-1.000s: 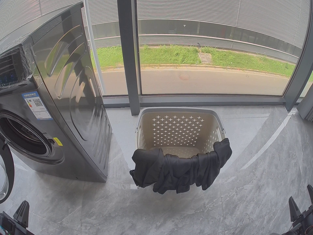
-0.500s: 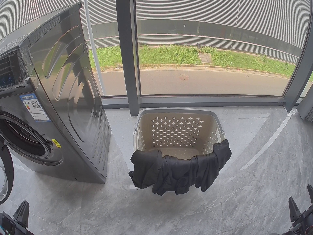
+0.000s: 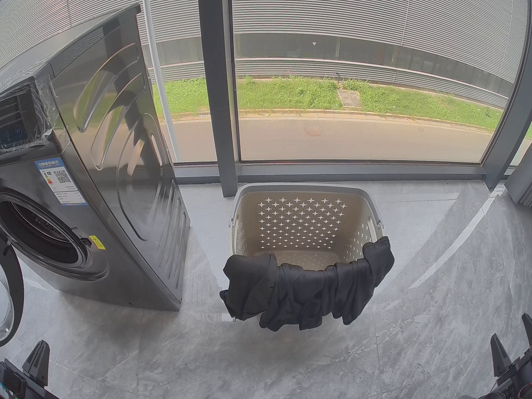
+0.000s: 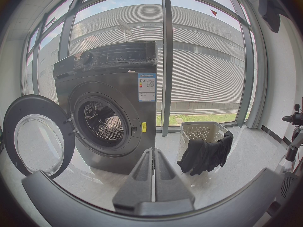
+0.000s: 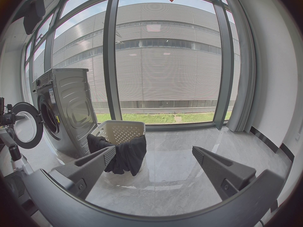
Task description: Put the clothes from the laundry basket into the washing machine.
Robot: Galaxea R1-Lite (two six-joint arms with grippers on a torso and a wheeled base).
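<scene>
Head: dark clothes draped over near rim of laundry basket, long axis L–R along it, right of washing machine.
L wrist: left gripper jaws pressed together, empty.
R wrist: right gripper spread wide, empty.

You have a grey marble floor running to tall windows, with daylight, grass and a ribbed building outside.
</scene>
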